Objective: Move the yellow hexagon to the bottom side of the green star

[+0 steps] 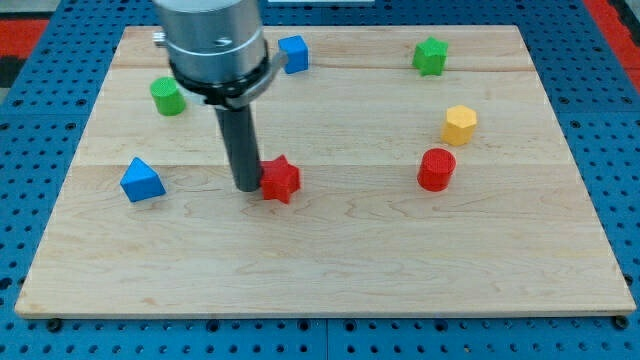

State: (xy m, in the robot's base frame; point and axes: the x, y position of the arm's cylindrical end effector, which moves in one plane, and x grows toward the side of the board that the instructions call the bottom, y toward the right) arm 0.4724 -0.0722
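Note:
The yellow hexagon (460, 124) sits at the view's right, below the green star (430, 56), which lies near the top right of the wooden board (330, 260). My tip (246, 187) rests on the board at centre left, touching the left side of a red star (280, 179). The tip is far to the left of the yellow hexagon.
A red cylinder (436, 169) stands just below the yellow hexagon. A green cylinder (168, 96) is at the upper left, a blue triangle (141, 181) at the left, and a blue cube (293, 54) near the top, partly behind the arm.

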